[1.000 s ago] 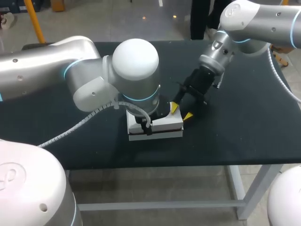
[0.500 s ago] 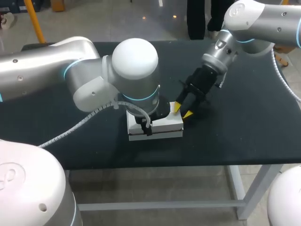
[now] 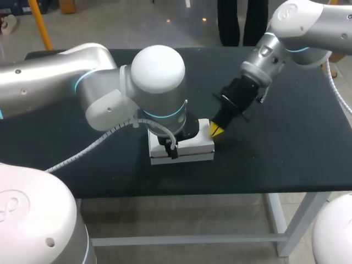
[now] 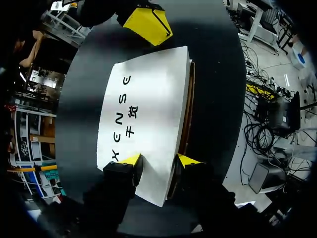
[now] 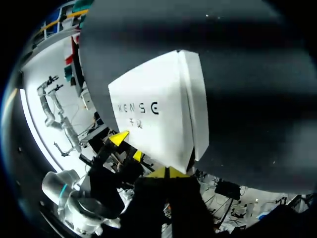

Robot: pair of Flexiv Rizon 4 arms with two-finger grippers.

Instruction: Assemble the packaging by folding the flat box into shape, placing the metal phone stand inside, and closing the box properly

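Note:
The white box (image 3: 190, 144) lies flat near the table's front middle, lid down, printed top up (image 4: 143, 114). My left gripper (image 3: 168, 147) sits at its left end. In the left wrist view the left gripper (image 4: 159, 161) is open, one fingertip (image 4: 131, 159) on the top face, the other (image 4: 188, 160) beside the brown-edged front side. My right gripper (image 3: 216, 130) is shut on the edge of the box's right end. In its own view the right gripper (image 5: 168, 172) meets the box (image 5: 153, 114) by the side flap (image 5: 198, 109). No phone stand shows.
The black table (image 3: 286, 148) stretches to the right of the box and its front edge (image 3: 220, 190) runs close below the box. My bulky left arm (image 3: 137, 91) hangs over the table's left half and hides the surface there.
The right gripper's fingers have closed from clearly apart to tips almost together, staying at the box's right end while its arm shifted slightly right. The left arm and box have not moved.

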